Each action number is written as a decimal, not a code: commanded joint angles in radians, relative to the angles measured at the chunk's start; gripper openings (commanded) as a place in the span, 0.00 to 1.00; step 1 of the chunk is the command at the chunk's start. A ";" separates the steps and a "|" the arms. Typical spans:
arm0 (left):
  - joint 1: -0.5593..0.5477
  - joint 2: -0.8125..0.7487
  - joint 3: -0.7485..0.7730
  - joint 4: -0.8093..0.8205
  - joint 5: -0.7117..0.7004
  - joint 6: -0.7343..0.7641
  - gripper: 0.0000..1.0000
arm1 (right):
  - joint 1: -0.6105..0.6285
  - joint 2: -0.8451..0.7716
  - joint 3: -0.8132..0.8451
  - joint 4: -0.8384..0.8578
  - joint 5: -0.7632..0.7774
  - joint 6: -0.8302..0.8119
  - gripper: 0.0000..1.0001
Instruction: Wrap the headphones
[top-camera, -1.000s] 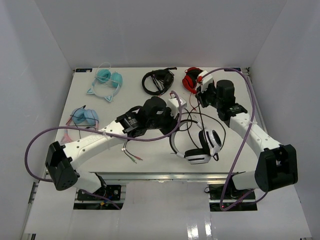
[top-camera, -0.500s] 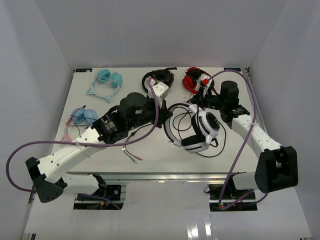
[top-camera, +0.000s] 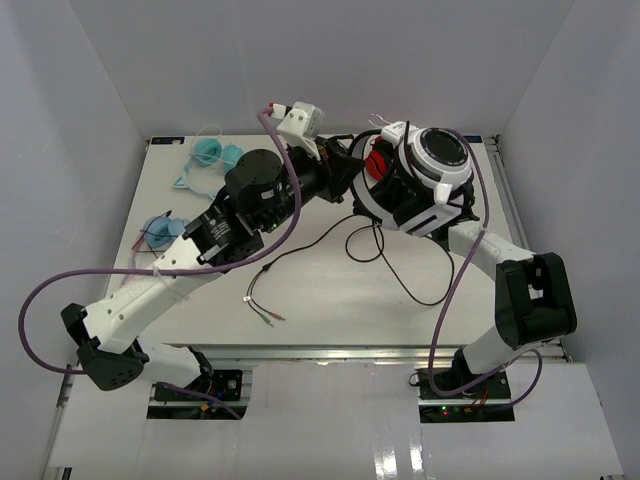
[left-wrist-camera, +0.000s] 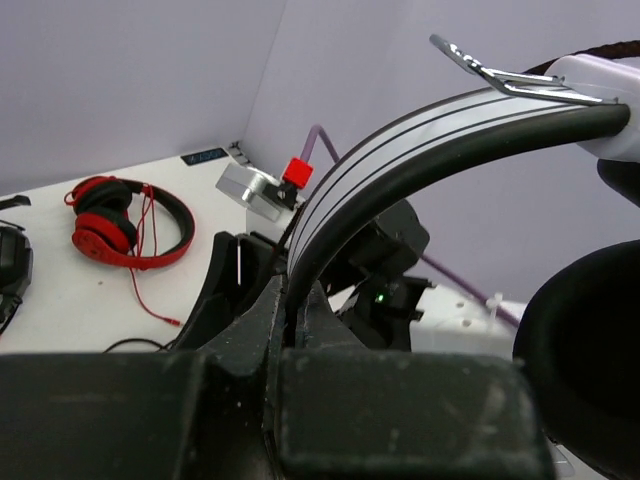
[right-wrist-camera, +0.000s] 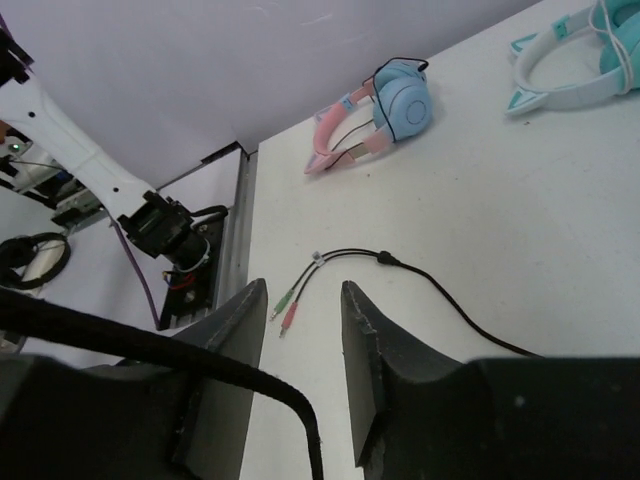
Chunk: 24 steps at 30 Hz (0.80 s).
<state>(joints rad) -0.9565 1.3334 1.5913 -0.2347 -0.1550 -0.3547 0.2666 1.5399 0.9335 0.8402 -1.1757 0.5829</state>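
The headphones (top-camera: 438, 160) hang in the air over the back right of the table, one white earcup facing up. My left gripper (top-camera: 348, 172) is shut on the white-and-black headband (left-wrist-camera: 400, 130), which runs up out of its jaws. Their thin black cable (top-camera: 300, 245) trails down to the table and ends in green and red plugs (right-wrist-camera: 288, 305). My right gripper (right-wrist-camera: 302, 290) stands open with nothing between its fingers; a stretch of cable (right-wrist-camera: 200, 362) crosses in front of its left finger. From above, the headphones hide most of the right gripper.
Red headphones (left-wrist-camera: 130, 225) lie at the back right, all-black ones (left-wrist-camera: 8, 270) beside them. Teal cat-ear headphones (top-camera: 215, 155) and a blue-and-pink pair (top-camera: 165, 232) sit at the left. Grey walls enclose the table on three sides.
The left arm rose and swung toward the back, lifting the headphones off the table. The cable now dangles from them. The right gripper's jaws have parted.
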 joint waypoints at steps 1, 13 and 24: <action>-0.004 -0.004 0.073 0.176 -0.074 -0.069 0.00 | 0.024 0.005 -0.016 0.358 -0.022 0.272 0.45; 0.005 0.048 0.243 0.282 -0.527 0.139 0.00 | 0.205 -0.155 -0.200 -0.086 0.024 -0.218 0.51; 0.229 -0.016 0.108 0.439 -0.728 0.366 0.00 | 0.318 -0.370 -0.186 -0.595 0.226 -0.632 0.08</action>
<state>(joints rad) -0.8626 1.3845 1.7050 0.0702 -0.7636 -0.0092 0.5551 1.2079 0.7075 0.5245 -1.0616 0.1888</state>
